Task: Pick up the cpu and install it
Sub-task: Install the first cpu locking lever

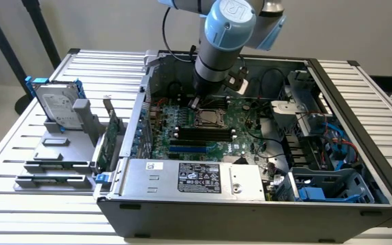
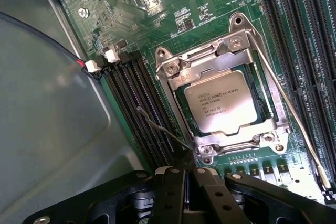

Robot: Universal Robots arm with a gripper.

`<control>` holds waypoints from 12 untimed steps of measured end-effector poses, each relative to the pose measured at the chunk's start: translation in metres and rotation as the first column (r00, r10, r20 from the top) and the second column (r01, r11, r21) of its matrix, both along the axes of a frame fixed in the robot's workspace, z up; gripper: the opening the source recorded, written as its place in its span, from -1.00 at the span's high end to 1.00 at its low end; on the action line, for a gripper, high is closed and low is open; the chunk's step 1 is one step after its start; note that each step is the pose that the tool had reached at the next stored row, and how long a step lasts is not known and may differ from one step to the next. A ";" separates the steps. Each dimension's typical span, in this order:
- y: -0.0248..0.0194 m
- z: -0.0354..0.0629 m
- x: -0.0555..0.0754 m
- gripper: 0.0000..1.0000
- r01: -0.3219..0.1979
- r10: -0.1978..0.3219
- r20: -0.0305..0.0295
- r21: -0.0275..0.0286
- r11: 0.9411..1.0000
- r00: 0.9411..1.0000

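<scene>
A slatted grey metal table (image 1: 19, 168) under a pale wall carries an open black computer case (image 1: 250, 209) lying on its side, filling the centre and right of the exterior view. Nearest the camera, at the lower middle of that frame, sits the silver boxed power supply (image 1: 196, 178) with its label. Left of the case, a grey holder (image 1: 63, 153) props a silver rectangular hard drive with blue side rails (image 1: 56, 104) upright. Beyond the power supply lie the long black memory slots (image 1: 203, 133) on the green motherboard (image 1: 244, 115). Just past them is the cpu (image 2: 227, 102), a small flat square chip with a shiny silver-grey top, seated flat in its metal-framed socket (image 2: 173, 72); being square it has no long axis, and its printed lines run slightly tilted across the wrist view. The black gripper (image 2: 188, 182), fingers together and seemingly holding nothing, hangs just beside the socket's corner. Farther back rises the blue-jointed grey arm (image 1: 226, 30).
</scene>
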State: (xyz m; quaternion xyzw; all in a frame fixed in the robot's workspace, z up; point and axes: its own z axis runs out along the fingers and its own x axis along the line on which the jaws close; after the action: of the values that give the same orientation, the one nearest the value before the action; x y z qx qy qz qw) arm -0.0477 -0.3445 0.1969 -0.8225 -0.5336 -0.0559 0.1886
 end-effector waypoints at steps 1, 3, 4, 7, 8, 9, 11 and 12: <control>0.0001 -0.0001 0.001 0.79 0.000 0.000 0.000 -0.001 1.000 1.000; 0.0003 -0.0003 0.002 0.79 0.001 -0.001 0.000 -0.002 1.000 1.000; 0.0004 -0.0004 0.003 0.79 0.001 -0.001 0.000 -0.003 1.000 1.000; 0.0007 -0.0007 0.005 0.79 0.002 -0.002 0.000 -0.004 1.000 1.000; 0.0007 -0.0008 0.006 0.79 0.002 -0.002 0.000 -0.005 1.000 1.000; 0.0009 -0.0009 0.007 0.79 0.002 -0.002 -0.001 -0.005 1.000 1.000; 0.0012 -0.0011 0.009 0.79 0.003 -0.003 -0.001 -0.007 1.000 1.000; 0.0014 -0.0012 0.010 0.79 0.003 -0.003 -0.001 -0.007 1.000 1.000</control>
State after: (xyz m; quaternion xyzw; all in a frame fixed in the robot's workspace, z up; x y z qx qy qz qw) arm -0.0378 -0.3431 0.1957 -0.8240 -0.5325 -0.0538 0.1858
